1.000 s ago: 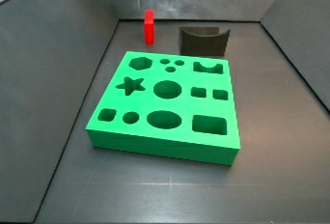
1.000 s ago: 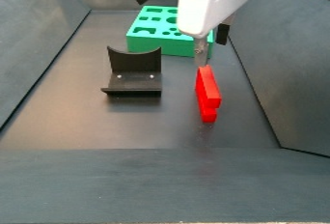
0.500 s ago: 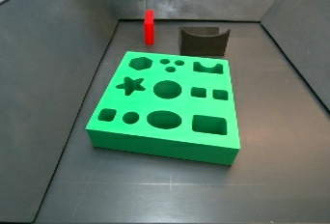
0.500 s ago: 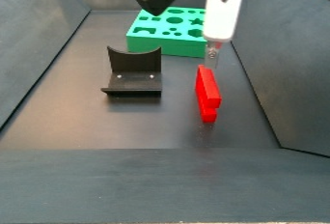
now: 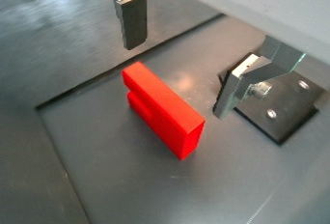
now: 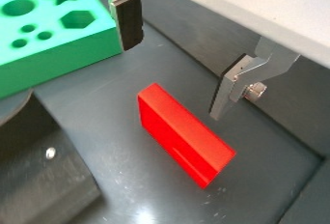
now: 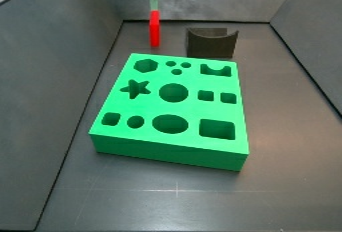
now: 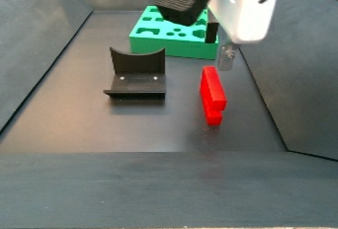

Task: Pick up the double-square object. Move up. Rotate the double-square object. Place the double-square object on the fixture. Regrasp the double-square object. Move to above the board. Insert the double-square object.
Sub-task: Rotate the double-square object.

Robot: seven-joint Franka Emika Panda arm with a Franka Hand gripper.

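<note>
The board [image 7: 171, 108], the biggest thing on the dark matte floor, is a thick bright green slab with smooth plastic-looking faces and dark cut-outs: a star, circles, squares, an oval and a hexagon show in a side view. Behind it, near its far corner, stands the fixture [image 8: 134, 73], a dark grey-black bracket with a curved notch along its upper edge; in a wrist view [image 6: 39, 175] only its base shows. The double-square object [image 8: 211, 95] is a thin, flat, bright red plastic block standing on edge on the floor, beside the fixture and apart from it, off the board. No writing or label can be read on any piece. The gripper [image 5: 180, 59] hangs above the red block with its jaws spread wide and nothing between them; its fingers [image 6: 237, 81] are flat silver plates with dark pads, clear of the block.
</note>
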